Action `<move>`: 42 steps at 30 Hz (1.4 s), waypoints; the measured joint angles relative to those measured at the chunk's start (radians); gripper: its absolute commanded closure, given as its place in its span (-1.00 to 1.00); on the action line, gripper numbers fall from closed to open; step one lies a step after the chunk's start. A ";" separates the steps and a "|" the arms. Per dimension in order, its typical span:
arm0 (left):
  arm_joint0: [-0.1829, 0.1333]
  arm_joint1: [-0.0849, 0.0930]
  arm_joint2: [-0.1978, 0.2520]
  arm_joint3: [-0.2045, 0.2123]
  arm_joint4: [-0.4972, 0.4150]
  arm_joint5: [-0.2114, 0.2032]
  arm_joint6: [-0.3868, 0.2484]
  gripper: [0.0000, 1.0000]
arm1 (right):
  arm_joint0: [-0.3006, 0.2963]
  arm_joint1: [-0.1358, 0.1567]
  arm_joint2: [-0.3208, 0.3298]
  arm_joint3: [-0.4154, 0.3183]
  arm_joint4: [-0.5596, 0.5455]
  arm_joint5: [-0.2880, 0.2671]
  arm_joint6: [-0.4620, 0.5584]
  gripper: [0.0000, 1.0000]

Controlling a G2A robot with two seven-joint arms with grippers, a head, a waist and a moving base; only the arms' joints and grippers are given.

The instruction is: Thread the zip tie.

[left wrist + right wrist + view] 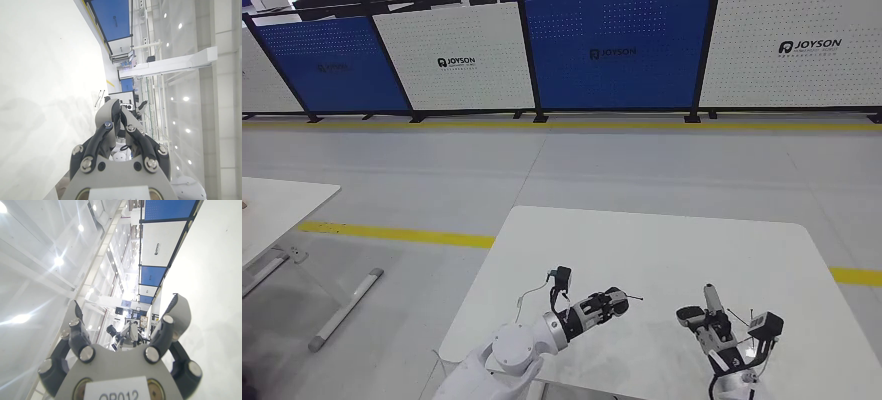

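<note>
My left fingers point(617, 300) are pressed together on the zip tie point(634, 297). From above it shows as a thin black strand jutting from their tips. Its long axis runs across the counter point(662, 250), roughly level, and its free end points toward my right fingers point(738, 310), with a gap between them. My left wrist camera shows the left fingers point(120, 106) shut pad to pad, and the strand is hidden between them. That camera does show two loose ties point(99, 97) lying side by side on the counter point(47, 56) beyond my fingertips, near a counter edge. From above, these loose ties point(739, 319) are faint lines by my right hand. My right wrist camera shows my right fingers point(126, 301) spread wide apart, gripping nothing, with the counter point(208, 256) running alongside. From above, both hands sit close to the near edge. A broad stretch of white counter lies beyond them toward the far edge.
</note>
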 measured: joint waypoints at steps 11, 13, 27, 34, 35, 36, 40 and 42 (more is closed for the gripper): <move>0.000 0.000 0.000 0.000 0.000 0.000 0.000 1.00 | -0.028 0.054 0.258 -0.013 0.184 0.180 0.490 -1.00; 0.000 0.000 0.000 0.000 0.000 0.000 0.000 1.00 | -0.028 0.054 0.259 -0.013 0.187 0.182 0.488 -1.00; -0.011 -0.001 -0.015 -0.036 -0.110 -0.036 -0.049 1.00 | -0.028 0.054 0.258 -0.013 0.186 0.180 0.487 -1.00; 0.033 0.013 -0.097 -0.200 -0.228 -0.071 -0.124 1.00 | -0.028 0.054 0.258 -0.013 0.186 0.180 0.487 -1.00; 0.038 0.014 -0.107 -0.217 -0.237 -0.069 -0.129 1.00 | -0.028 0.054 0.258 -0.013 0.186 0.180 0.487 -1.00; 0.042 0.016 -0.111 -0.227 -0.240 -0.063 -0.135 1.00 | -0.028 0.054 0.258 -0.013 0.186 0.180 0.487 -1.00; 0.046 0.017 -0.111 -0.238 -0.245 -0.052 -0.151 1.00 | -0.028 0.054 0.258 -0.013 0.186 0.180 0.487 -1.00; 0.046 0.017 -0.111 -0.237 -0.245 -0.052 -0.150 1.00 | -0.028 0.054 0.258 -0.013 0.186 0.180 0.487 -1.00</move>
